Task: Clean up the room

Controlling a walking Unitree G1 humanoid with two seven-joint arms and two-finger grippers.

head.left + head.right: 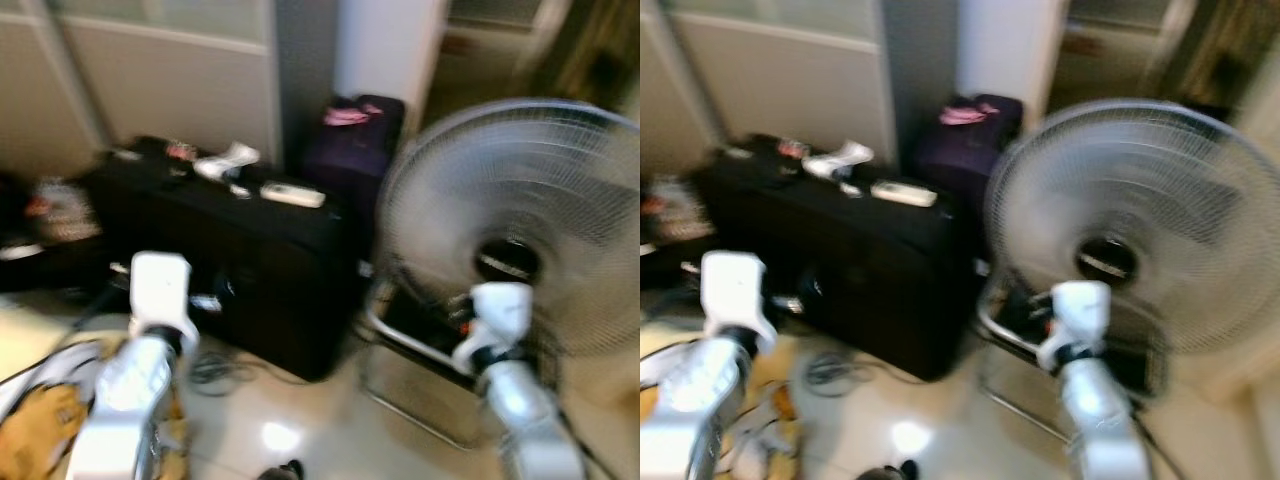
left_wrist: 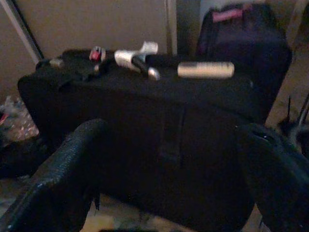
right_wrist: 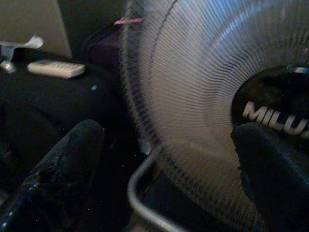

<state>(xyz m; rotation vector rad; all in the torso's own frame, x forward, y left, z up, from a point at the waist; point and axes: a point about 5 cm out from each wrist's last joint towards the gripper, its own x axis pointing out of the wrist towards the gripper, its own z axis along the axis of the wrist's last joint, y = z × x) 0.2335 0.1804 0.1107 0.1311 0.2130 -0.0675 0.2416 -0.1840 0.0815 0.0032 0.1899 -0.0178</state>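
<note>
A black suitcase (image 1: pixel 240 270) lies on the floor against the wall. On its top rest a white remote (image 1: pixel 293 194), a crumpled white item (image 1: pixel 228 160) and a small red item (image 1: pixel 181 150). My left gripper (image 2: pixel 171 133) is held in front of the suitcase's side, open, with nothing between its fingers (image 2: pixel 63 169). My right gripper (image 3: pixel 168 129) is open and close to the grille of a large standing fan (image 1: pixel 520 225), holding nothing. Both silver arms reach forward in the blurred eye views.
A dark purple suitcase (image 1: pixel 355 140) with a pink tag stands behind the black one. Patterned fabric lies at the lower left. Cables (image 1: pixel 210 370) trail by the black suitcase. A chair's metal frame (image 1: pixel 400 390) sits on the tiled floor.
</note>
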